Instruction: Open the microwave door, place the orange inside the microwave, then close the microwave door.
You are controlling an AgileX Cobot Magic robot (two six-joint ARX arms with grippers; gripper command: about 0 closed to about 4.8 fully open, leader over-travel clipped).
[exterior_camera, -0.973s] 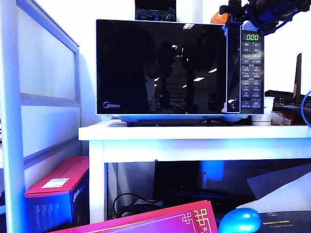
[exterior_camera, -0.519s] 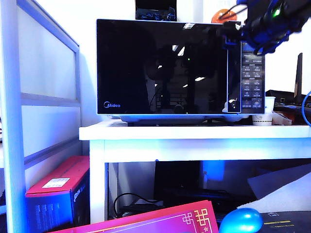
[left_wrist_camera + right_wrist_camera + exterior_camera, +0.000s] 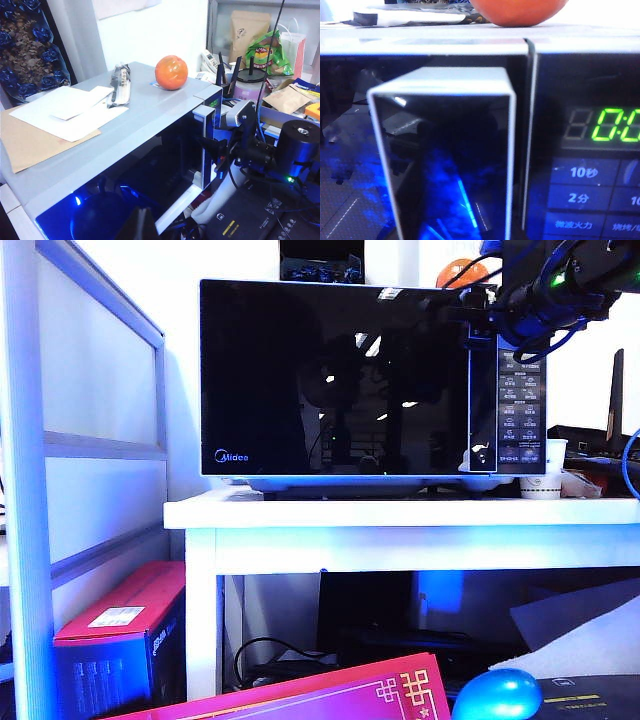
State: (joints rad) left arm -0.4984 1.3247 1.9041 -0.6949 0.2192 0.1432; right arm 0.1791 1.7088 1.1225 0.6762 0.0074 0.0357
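The black microwave stands on a white table with its glossy door closed. The orange rests on the microwave's roof near the right rear corner, also seen in the left wrist view and the right wrist view. My right gripper is at the top of the door's handle bar. From above, its dark fingers reach around the handle. Whether they press it does not show. The handle fills the right wrist view. My left gripper hovers above the door's front, fingers together, holding nothing.
Loose papers and a dark packet lie on the microwave's roof. A paper cup stands by the microwave's right foot. A white frame rises at the left. Below are a red box and a blue egg-shaped thing.
My right arm has come down from above the microwave's top right corner to the top of the handle, now covering the green digits. The door stays closed and the orange has not moved.
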